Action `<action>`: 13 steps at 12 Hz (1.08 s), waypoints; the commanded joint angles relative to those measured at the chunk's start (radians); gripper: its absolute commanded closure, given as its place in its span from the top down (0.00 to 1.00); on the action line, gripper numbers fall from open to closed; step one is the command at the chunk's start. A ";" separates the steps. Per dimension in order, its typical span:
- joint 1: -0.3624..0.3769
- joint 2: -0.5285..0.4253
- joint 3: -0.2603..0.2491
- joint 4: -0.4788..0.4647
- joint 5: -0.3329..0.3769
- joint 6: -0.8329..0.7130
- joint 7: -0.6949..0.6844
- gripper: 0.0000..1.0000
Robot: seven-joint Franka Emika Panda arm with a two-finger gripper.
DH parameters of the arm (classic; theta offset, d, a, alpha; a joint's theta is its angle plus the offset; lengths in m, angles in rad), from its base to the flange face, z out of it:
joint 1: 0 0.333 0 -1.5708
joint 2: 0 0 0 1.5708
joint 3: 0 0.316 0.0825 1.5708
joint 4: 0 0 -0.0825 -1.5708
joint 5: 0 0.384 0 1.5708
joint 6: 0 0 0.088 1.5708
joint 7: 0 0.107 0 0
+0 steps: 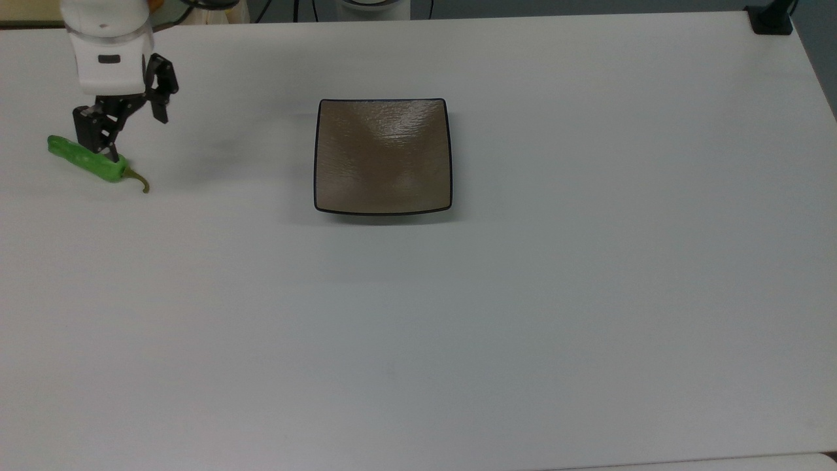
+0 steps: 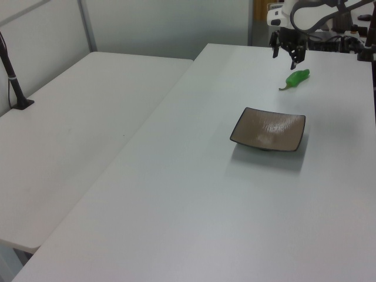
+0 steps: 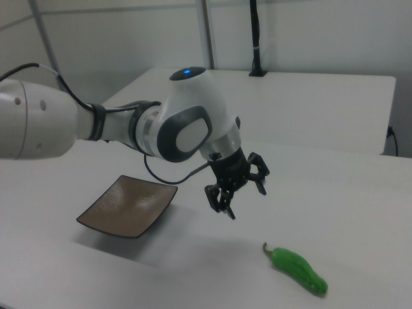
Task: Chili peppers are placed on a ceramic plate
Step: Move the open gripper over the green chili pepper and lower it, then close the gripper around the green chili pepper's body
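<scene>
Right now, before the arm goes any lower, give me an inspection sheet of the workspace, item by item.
Surface: white table, bare apart from the job's things.
Job's things: green chili pepper lies flat on the table near the top view's left edge, stem toward the plate; square brown ceramic plate holds nothing and sits apart from the pepper.
Clutter: nothing seen on the table.
Grippers: gripper open, above the table beside the pepper, holding nothing.
Cables: a dark cable runs along the arm.
Surroundings: a second white table alongside; a black clamp at the table's corner.
</scene>
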 commanded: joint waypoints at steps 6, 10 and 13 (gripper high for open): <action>-0.071 0.081 -0.023 -0.008 -0.074 0.085 -0.095 1.00; -0.087 0.138 -0.021 -0.003 -0.078 0.149 -0.123 1.00; -0.099 0.191 -0.023 0.000 -0.080 0.224 -0.134 1.00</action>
